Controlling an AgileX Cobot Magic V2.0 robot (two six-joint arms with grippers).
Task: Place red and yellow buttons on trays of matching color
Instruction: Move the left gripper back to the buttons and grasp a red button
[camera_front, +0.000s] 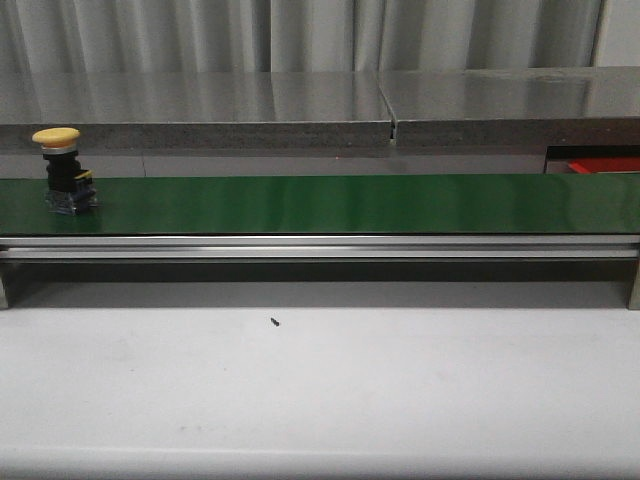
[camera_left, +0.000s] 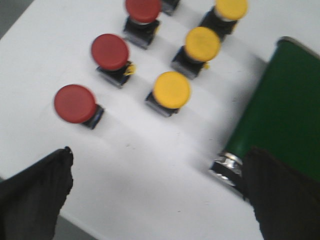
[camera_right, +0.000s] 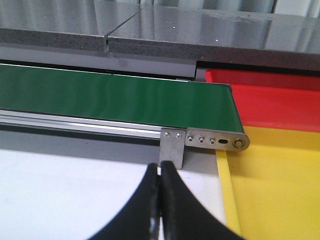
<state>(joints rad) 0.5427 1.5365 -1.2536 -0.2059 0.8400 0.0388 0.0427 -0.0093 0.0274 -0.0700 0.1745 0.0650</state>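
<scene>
A yellow button (camera_front: 62, 170) stands upright on the left end of the green conveyor belt (camera_front: 350, 203). In the left wrist view, three red buttons (camera_left: 75, 103) and three yellow buttons (camera_left: 171, 90) stand in two rows on the white table beside the belt's end (camera_left: 282, 105). My left gripper (camera_left: 159, 152) hangs open over bare table short of them, holding nothing. In the right wrist view, my right gripper (camera_right: 160, 167) is shut and empty, close to the belt's other end (camera_right: 215, 107). The red tray (camera_right: 280, 100) and the yellow tray (camera_right: 280, 185) lie just past that end.
The belt runs on a metal frame (camera_front: 320, 248) with a support leg (camera_right: 171, 149) near my right gripper. A grey stone counter (camera_front: 320, 105) runs behind it. A tiny dark speck (camera_front: 274, 322) lies on the white table (camera_front: 320, 390) in front.
</scene>
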